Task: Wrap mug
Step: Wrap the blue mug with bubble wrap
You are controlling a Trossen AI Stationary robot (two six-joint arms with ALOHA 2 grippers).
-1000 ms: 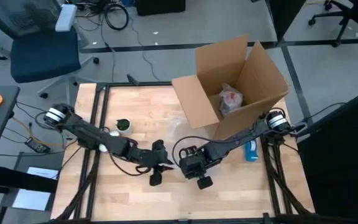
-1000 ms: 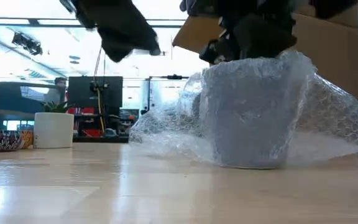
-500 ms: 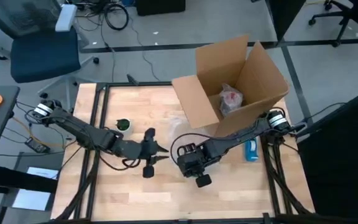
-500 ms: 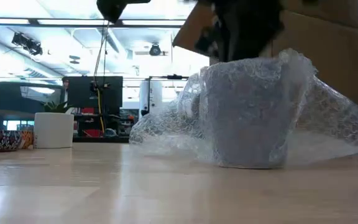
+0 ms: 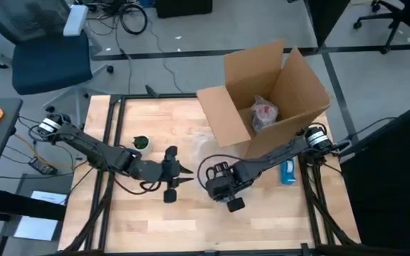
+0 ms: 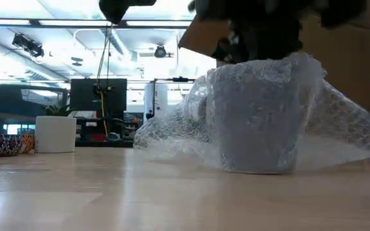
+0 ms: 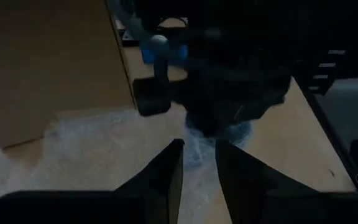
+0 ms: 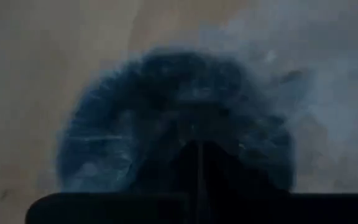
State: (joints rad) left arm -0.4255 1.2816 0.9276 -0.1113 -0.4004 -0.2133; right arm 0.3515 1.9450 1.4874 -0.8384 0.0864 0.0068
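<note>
Hovering directly over the mug (image 6: 255, 115), the right gripper (image 5: 219, 186) is seen with fingers pressed together above its mouth. The mug stands upright mid-table, draped in bubble wrap (image 6: 172, 131), near the cardboard box (image 5: 262, 92). The left gripper (image 5: 180, 173), fingers slightly apart, is held just beside.

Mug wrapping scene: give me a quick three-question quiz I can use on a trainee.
1. True or false: the mug stands bare, with no bubble wrap on it.
2. Which gripper is right over the mug? A. left B. right C. neither
3. Fill in: behind the mug stands an open cardboard ____.

Key
1. False: bubble wrap is draped over it.
2. B, the right gripper.
3. box.
</note>
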